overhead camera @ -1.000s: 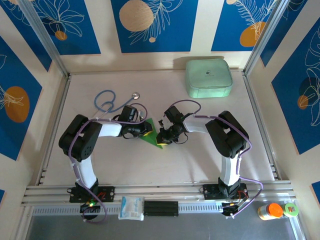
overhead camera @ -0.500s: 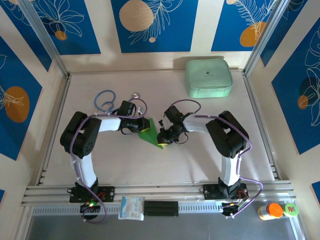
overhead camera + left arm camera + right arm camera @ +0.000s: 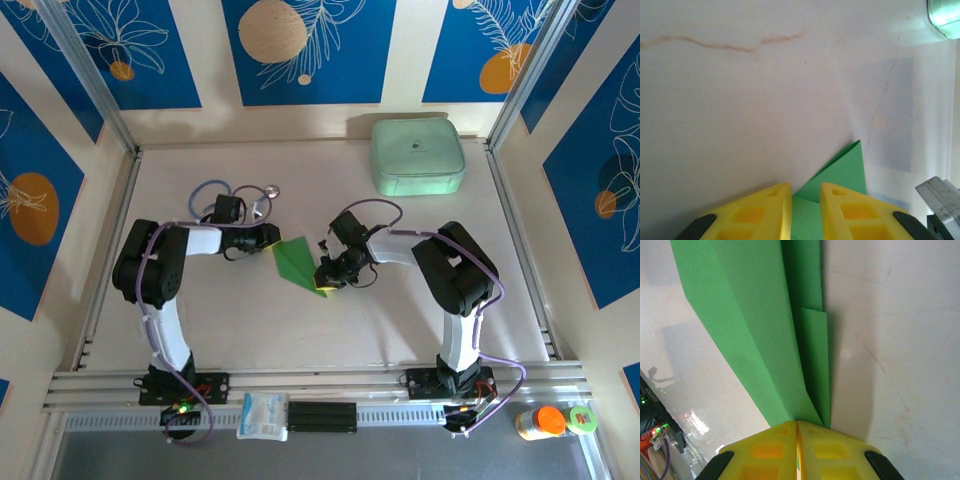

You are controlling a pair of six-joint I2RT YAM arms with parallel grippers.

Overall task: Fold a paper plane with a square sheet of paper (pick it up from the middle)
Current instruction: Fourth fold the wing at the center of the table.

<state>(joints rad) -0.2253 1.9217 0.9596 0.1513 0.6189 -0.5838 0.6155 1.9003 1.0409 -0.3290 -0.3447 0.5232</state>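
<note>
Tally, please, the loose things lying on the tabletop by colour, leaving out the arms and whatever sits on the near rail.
Bright green: 1, the folded paper
Pale mint: 1, the zip case
Blue: 1, the stethoscope
Total: 3

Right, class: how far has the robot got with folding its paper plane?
Done: the green paper is already creased into a pointed wedge with layered flaps. In hand: the right gripper pinches one end; the left gripper sits slightly open at the opposite corner. Left: apparently the wing folds, since it lies flat.
</note>
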